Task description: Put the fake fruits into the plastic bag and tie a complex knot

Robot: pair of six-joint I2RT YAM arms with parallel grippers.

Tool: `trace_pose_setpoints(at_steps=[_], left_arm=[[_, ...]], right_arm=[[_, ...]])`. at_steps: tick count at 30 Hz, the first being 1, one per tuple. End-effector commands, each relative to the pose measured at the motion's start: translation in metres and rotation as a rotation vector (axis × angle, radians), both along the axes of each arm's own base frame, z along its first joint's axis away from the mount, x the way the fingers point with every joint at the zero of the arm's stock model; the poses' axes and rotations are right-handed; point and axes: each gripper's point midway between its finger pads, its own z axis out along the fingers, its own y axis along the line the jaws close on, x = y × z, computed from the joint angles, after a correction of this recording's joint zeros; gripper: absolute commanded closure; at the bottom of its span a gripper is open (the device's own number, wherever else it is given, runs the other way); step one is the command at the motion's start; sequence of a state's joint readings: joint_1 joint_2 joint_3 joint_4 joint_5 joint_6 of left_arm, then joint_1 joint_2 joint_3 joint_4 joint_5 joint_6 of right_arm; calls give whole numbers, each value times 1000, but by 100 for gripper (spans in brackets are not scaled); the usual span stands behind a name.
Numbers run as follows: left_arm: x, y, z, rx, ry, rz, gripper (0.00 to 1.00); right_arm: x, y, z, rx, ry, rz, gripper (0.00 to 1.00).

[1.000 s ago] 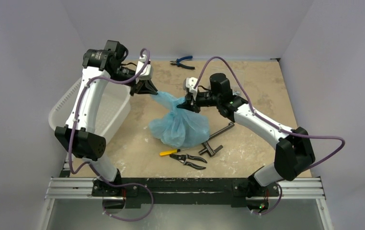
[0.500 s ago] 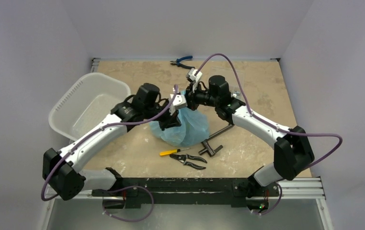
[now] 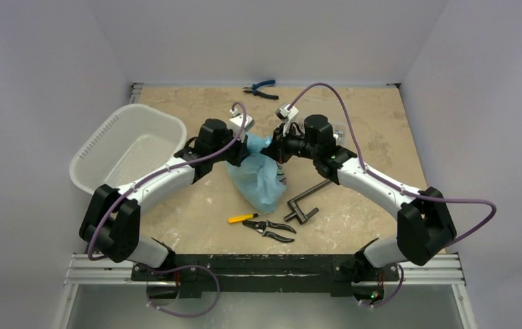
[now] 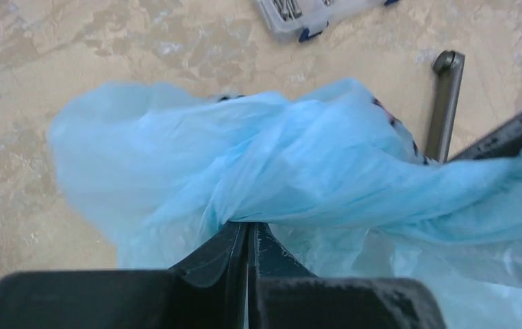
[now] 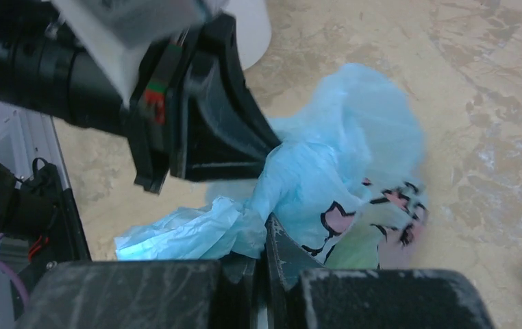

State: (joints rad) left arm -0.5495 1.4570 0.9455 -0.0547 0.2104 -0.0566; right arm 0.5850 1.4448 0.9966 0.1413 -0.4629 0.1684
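The light-blue plastic bag (image 3: 262, 179) hangs at the table's middle, stretched between both grippers. My left gripper (image 3: 243, 152) is shut on a bunched fold of the bag's film (image 4: 292, 171). My right gripper (image 3: 276, 147) is shut on another fold of the bag (image 5: 258, 219), close beside the left gripper (image 5: 272, 147). A pale green patch shows in the bag's print in the right wrist view. No fruits show in the bag. No finished knot shows.
A white perforated tub (image 3: 129, 152) stands at the left. A dark metal clamp (image 3: 306, 200), a yellow-handled screwdriver and black pruning shears lie in front of the bag. Blue-handled pliers (image 3: 259, 88) lie at the far edge. A clear parts box (image 4: 313, 14) lies beyond the bag.
My left arm came down closer to the table. The right gripper stayed at about the same height. The bag went from a wide mound to a narrow, lifted shape.
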Motion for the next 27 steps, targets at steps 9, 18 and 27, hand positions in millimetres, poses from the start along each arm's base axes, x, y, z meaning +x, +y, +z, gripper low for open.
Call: trace_pose_setpoints(at_steps=[9, 18, 27], left_arm=[[-14, -33, 45, -310, 48, -134, 100], [-9, -23, 44, -372, 157, -34, 100], [-4, -32, 39, -409, 239, -37, 100]], right_arm=[[4, -14, 26, -7, -107, -56, 27], [0, -64, 96, 211, 43, -10, 1], [52, -68, 32, 118, 184, -132, 61]])
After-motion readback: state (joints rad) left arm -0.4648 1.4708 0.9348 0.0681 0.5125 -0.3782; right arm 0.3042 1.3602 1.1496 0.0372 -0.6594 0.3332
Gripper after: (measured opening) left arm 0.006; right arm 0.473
